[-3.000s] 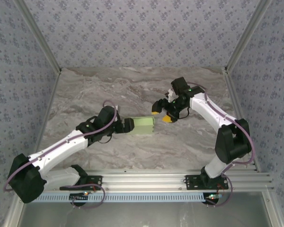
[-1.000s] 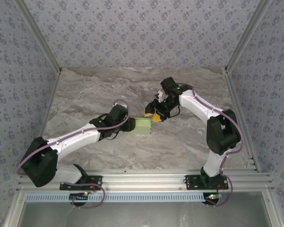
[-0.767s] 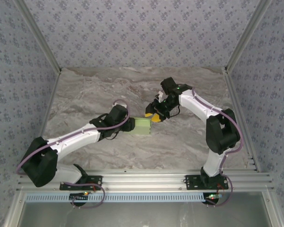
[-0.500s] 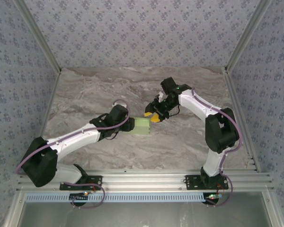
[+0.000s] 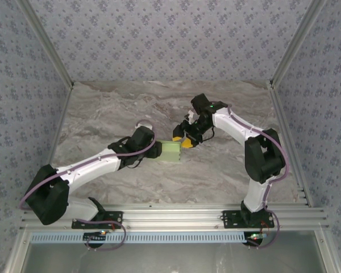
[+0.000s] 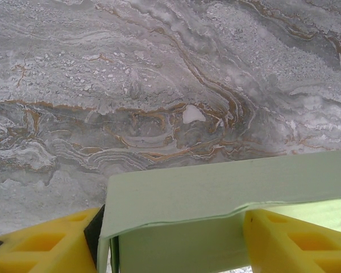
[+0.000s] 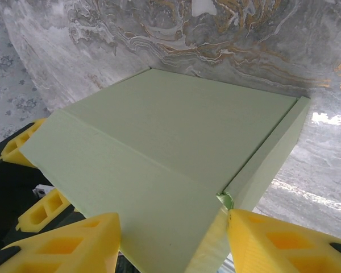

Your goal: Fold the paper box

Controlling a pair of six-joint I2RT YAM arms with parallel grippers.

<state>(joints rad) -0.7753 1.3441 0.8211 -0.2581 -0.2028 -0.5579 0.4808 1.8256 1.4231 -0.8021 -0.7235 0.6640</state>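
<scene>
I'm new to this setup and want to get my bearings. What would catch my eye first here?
The pale green paper box stands out first, sitting mid-way across the grey marble table with its panels bent along creases. The left gripper and the right gripper meet at it from opposite ends. In the right wrist view, bright yellow fingers flank a corner of the box.

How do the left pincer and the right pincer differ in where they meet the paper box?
The left pincer meets the paper box at its left end; the right pincer meets it at its far right corner. The left pincer clamps the box's end between its fingers; the right pincer straddles a sloping flap, and a grip is not certain. Both have yellow fingers, one on each side of the card.
</scene>
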